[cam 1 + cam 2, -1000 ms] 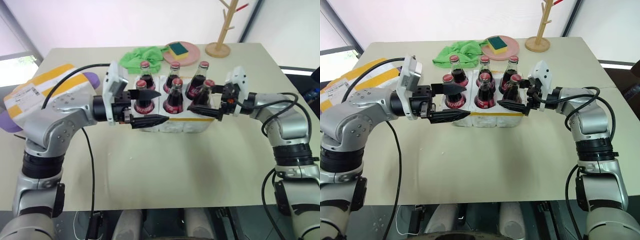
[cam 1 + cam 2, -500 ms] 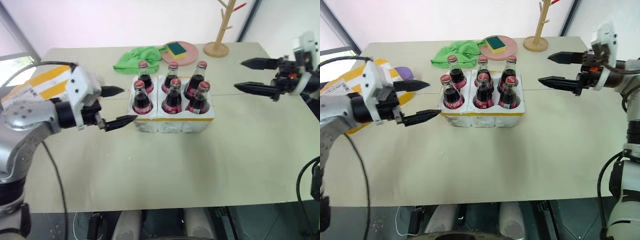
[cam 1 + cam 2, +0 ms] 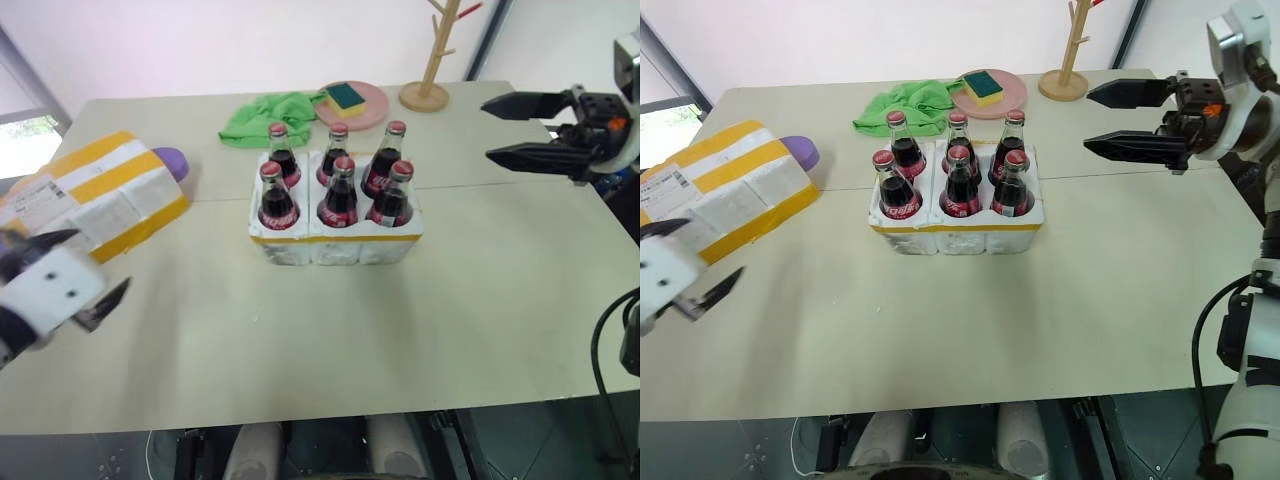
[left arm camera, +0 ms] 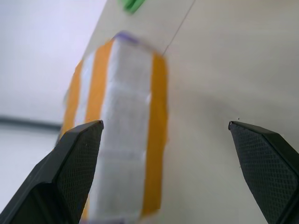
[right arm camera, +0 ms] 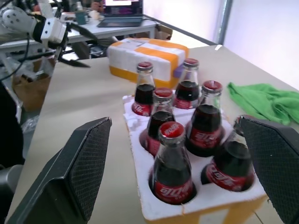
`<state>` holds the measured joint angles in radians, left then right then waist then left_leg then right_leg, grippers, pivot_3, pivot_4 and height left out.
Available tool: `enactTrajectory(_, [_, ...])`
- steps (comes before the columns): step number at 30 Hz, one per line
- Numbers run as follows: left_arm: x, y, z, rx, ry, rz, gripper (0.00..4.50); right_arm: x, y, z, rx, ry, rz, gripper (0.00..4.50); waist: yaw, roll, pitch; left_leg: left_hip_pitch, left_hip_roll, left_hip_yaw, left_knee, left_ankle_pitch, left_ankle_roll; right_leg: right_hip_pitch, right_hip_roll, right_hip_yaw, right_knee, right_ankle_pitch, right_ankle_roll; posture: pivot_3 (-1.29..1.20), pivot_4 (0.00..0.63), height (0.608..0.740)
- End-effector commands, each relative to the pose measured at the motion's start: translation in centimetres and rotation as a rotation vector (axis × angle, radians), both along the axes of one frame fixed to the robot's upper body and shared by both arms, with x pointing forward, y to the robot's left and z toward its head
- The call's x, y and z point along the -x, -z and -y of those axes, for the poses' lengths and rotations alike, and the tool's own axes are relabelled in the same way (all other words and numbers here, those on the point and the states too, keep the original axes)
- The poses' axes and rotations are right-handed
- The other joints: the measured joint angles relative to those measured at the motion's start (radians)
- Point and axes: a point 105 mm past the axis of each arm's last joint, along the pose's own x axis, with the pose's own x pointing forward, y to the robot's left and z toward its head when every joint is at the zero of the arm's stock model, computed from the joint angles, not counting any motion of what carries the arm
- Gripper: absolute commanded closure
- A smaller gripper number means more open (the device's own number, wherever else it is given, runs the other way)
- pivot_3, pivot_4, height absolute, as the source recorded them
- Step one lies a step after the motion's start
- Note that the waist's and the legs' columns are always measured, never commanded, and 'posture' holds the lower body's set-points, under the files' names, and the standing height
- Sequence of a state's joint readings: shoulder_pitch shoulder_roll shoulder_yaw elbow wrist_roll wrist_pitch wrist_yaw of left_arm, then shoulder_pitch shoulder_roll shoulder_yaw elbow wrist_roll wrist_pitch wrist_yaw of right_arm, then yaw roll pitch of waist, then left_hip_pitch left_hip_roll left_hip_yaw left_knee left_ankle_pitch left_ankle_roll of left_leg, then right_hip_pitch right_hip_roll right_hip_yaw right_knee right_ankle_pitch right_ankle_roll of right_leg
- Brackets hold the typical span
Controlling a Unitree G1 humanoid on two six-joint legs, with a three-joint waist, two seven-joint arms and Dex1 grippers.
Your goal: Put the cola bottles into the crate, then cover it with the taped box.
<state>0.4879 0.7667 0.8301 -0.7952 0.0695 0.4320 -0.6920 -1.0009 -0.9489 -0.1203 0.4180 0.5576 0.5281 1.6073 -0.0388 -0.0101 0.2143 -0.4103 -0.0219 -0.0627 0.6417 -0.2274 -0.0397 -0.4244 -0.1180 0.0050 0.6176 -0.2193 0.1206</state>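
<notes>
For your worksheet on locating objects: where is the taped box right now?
In the left eye view the taped box lies at the table's left edge, left of the crate, with a purple thing at its far end.

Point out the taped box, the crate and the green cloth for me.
taped box [image 3: 100, 196], left eye view, on its white top between the yellow stripes.
crate [image 3: 335, 244], left eye view, on its white front wall.
green cloth [image 3: 902, 104], right eye view, on its crumpled middle.

- Your left gripper [image 3: 685, 270] sits low at the left edge, jaws spread wide, holding nothing
- Your right gripper [image 3: 1118, 118] is raised at the right, pointing left, fingers parted, empty
</notes>
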Motion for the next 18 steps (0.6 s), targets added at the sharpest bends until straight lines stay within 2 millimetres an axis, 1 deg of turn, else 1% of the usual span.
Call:
enactTrajectory(1, [2.2,-0.9,-3.2,-0.123,-0.150,0.090,0.00,1.7,-1.6,-0.8,-0.023,-0.082,0.037,0.03,0.001,0.000,0.000,0.000,0.000,0.000,0.000,0.000,0.000,0.000,0.000,0.000,0.000,0.000,0.000,0.00,0.150,0.740])
enactTrajectory(3, [2.9,0.1,-4.7,-0.167,-0.194,0.084,0.00,2.3,-1.7,-1.4,-0.020,-0.123,0.039,0.03,0.001,0.000,0.000,0.000,0.000,0.000,0.000,0.000,0.000,0.000,0.000,0.000,0.000,0.000,0.000,0.00,0.150,0.740])
enactTrajectory(6, [3.4,1.6,-6.8,-0.209,-0.232,0.071,0.00,3.2,-1.7,-2.4,-0.012,-0.183,0.041,0.03,0.001,0.000,0.000,0.000,0.001,0.000,0.000,0.000,0.000,0.000,0.000,0.000,0.000,0.000,0.000,0.00,0.150,0.740])
enactTrajectory(9, [3.3,2.1,-8.2,-0.223,-0.248,0.082,0.00,3.6,-1.8,-3.1,-0.026,-0.216,0.032,0.03,0.000,-0.001,-0.001,0.000,0.002,0.001,0.000,0.000,0.000,-0.001,0.000,0.000,0.000,0.000,-0.001,0.00,0.150,0.740])
enactTrajectory(12, [3.0,3.1,-10.8,-0.262,-0.279,0.062,0.00,4.1,-1.0,-4.4,-0.028,-0.254,0.006,0.03,0.001,-0.002,-0.001,0.000,0.002,0.001,0.000,-0.001,0.000,-0.002,0.000,0.000,0.000,0.000,-0.001,0.00,0.150,0.740])
enactTrajectory(14, [2.9,3.8,-12.1,-0.309,-0.281,0.036,0.00,4.0,-0.5,-4.9,-0.026,-0.249,0.001,0.03,0.000,-0.002,-0.001,0.000,0.003,0.001,0.000,-0.001,0.000,-0.002,0.000,0.000,0.000,0.001,-0.001,0.00,0.150,0.740])
enactTrajectory(18, [2.7,4.8,-14.9,-0.352,-0.323,-0.004,0.00,4.0,-0.6,-5.4,-0.053,-0.241,-0.007,0.03,-0.003,-0.002,-0.001,-0.002,0.002,0.003,0.000,-0.001,0.000,-0.005,-0.001,0.001,0.001,0.001,-0.002,0.00,0.150,0.740])
